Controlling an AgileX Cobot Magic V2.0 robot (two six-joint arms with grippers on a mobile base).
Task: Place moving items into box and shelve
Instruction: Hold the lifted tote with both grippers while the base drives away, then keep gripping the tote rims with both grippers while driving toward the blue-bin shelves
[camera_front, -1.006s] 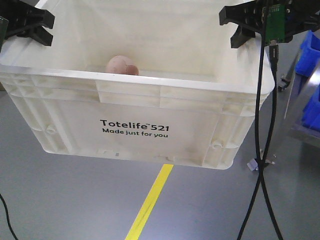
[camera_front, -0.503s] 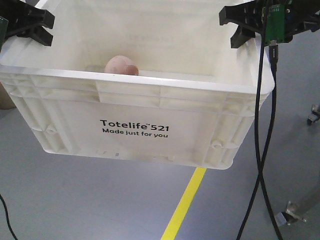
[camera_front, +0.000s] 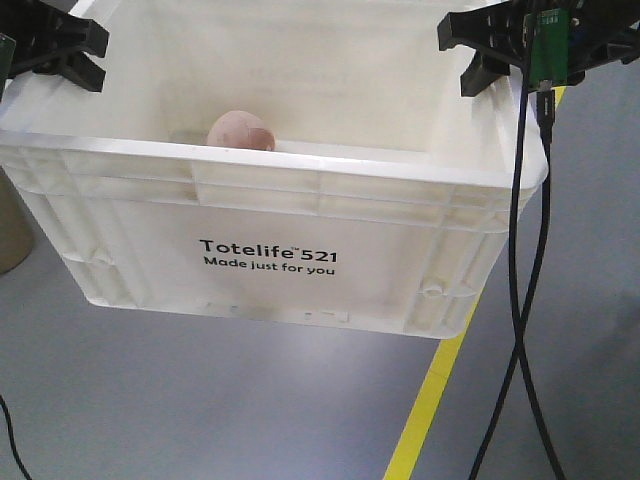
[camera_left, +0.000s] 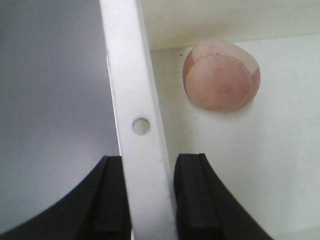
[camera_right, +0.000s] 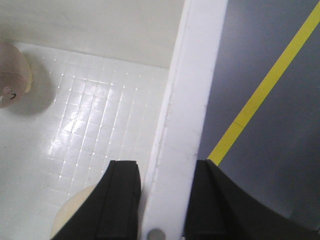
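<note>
Shifting rightward since the earlier frames: yellow floor line (camera_front: 435, 390), now passing under the right-hand corner of the box (camera_front: 270, 180) instead of under its middle, while a tan rounded object (camera_front: 10, 230) is entering at the left edge. The box itself is keeping its place in the front view, which suggests the base is travelling with it. Item: cream-white tote, ribbed rim, lettered "Totelife 521", hanging clear of the grey floor (camera_front: 150, 400) between both arms. Left end effector (camera_left: 150, 195) is clenching the rim on the box's left side, one finger outside the wall and one inside. Right end effector (camera_right: 167, 200) is gripping the opposite rim in the same manner. Contents: a pinkish stitched ball (camera_front: 242, 130) is lying loose on the bottom near the left wall. A pale rounded item (camera_right: 75, 220), only partly showing, is sitting just beside the right inner finger. Handling, as a judgement: moulded plastic, stiff, probably light with so little inside, with smooth walls that are likely slippery. The thick ribbed rim is offering the best purchase, taken at both short sides as now. The loose ball is likely to be rolling at any tilt and shifting the load, so level carriage is looking advisable.
</note>
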